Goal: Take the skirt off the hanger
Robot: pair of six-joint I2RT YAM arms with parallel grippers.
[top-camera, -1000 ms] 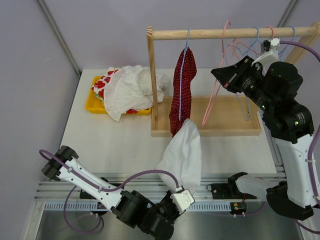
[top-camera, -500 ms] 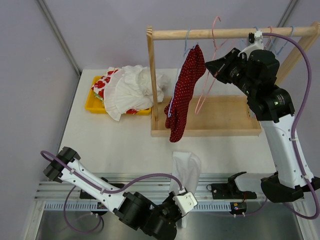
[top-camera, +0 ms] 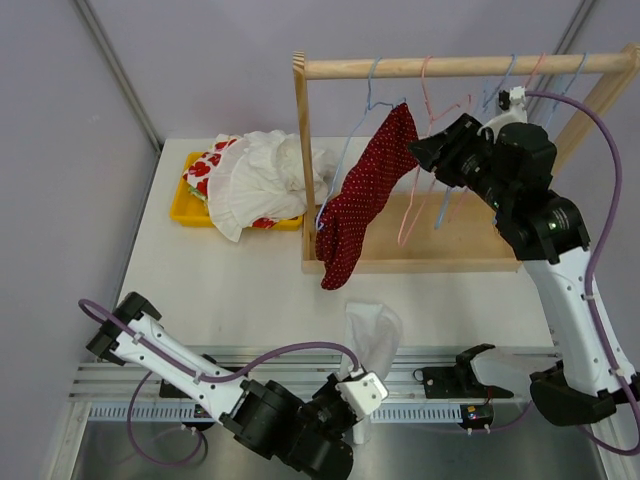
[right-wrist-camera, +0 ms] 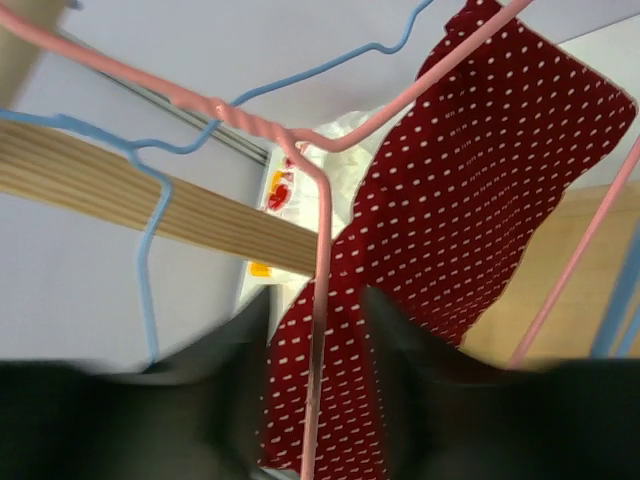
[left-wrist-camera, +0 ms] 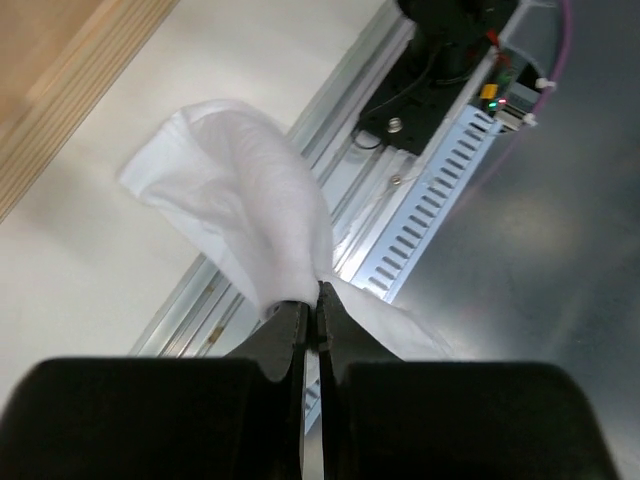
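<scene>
The white skirt [top-camera: 372, 330] is held up over the table's near edge, off any hanger. My left gripper [top-camera: 355, 385] is shut on one end of it. In the left wrist view the cloth [left-wrist-camera: 240, 200] bunches up from the closed tips of the left gripper [left-wrist-camera: 312, 300]. My right gripper [top-camera: 425, 150] is up by the rail and stands open. A bare pink hanger [right-wrist-camera: 320, 250] runs between its blurred fingers [right-wrist-camera: 240, 370]. That pink hanger [top-camera: 424, 85] hangs from the wooden rail [top-camera: 460, 67].
A red white-dotted garment [top-camera: 365, 195] swings on a blue hanger, tilted to the left over the rack's wooden base [top-camera: 470, 240]. Several more bare hangers hang at the right. A yellow tray [top-camera: 185, 210] under a pile of white clothes [top-camera: 260, 180] sits at the back left.
The white skirt stayed held up in my left gripper near the table's edge. My right gripper opened and released the pink hanger. The red garment swung left.
</scene>
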